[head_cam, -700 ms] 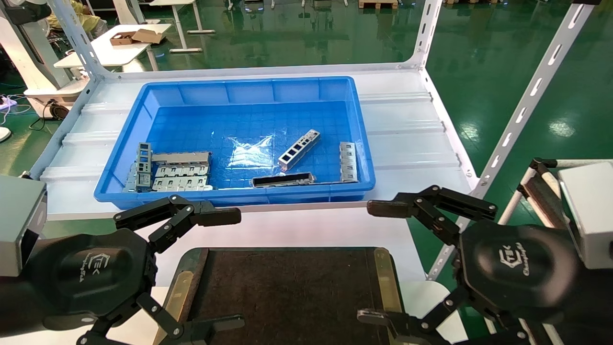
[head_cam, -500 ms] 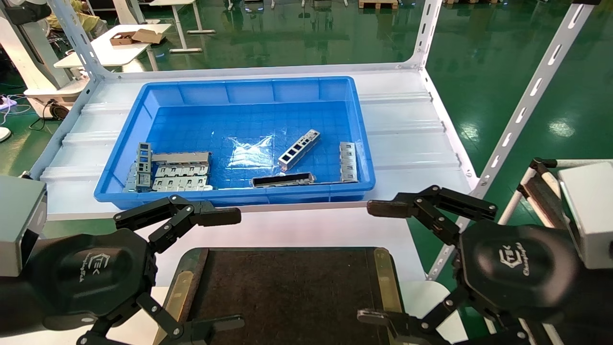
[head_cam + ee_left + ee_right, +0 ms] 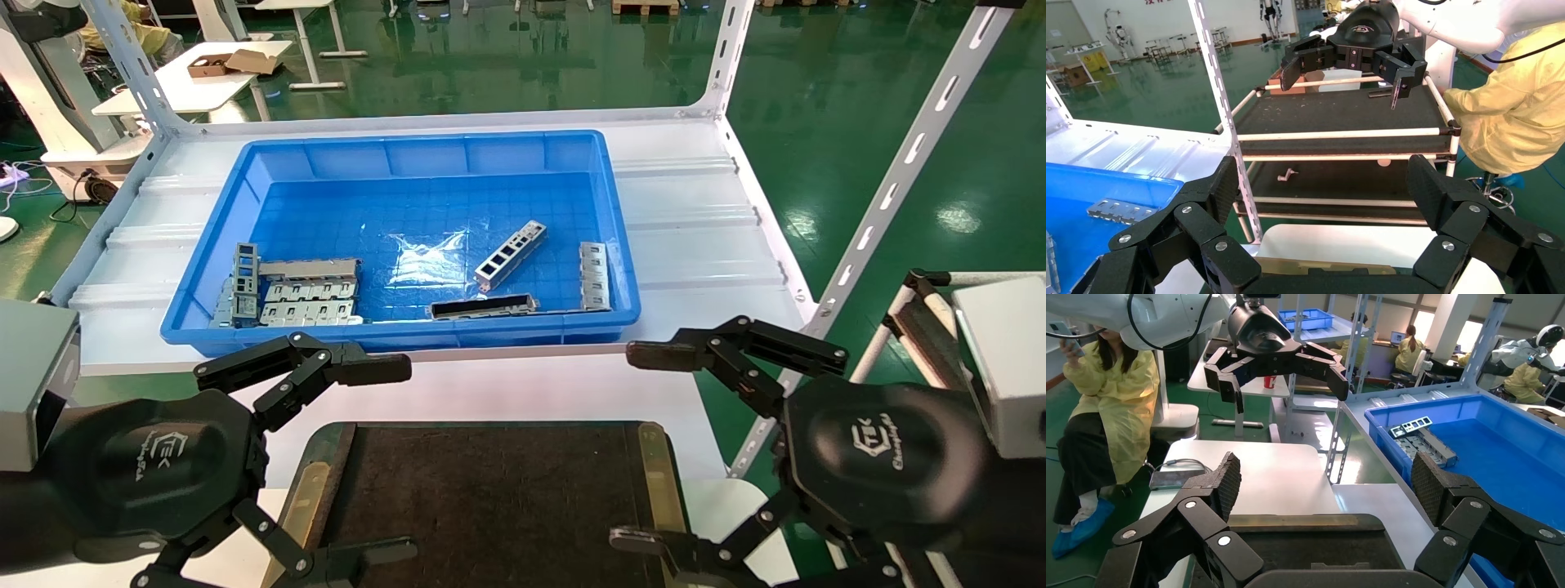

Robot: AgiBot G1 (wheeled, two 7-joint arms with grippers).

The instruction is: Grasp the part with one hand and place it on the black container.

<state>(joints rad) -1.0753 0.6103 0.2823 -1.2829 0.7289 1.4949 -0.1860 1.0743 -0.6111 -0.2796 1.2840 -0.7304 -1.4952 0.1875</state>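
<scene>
The part [image 3: 510, 255], a slim silver-grey strip with rectangular cut-outs, lies at an angle on the floor of the blue bin [image 3: 208, 269], right of its middle. The black container [image 3: 490, 498], a flat dark tray with olive rims, lies at the near table edge between my two hands. It also shows in the right wrist view [image 3: 1309, 545]. My left gripper [image 3: 396, 459] is open and empty over the tray's left rim. My right gripper [image 3: 637, 447] is open and empty over its right rim. Both are well short of the bin.
The bin also holds a dark channel bar [image 3: 484, 307], wider slotted plates [image 3: 309, 291] at the front left and another grey strip [image 3: 594, 276] by the right wall. White slotted rack posts [image 3: 891, 188] rise beside the shelf. A dark trolley [image 3: 1340, 116] stands to the right.
</scene>
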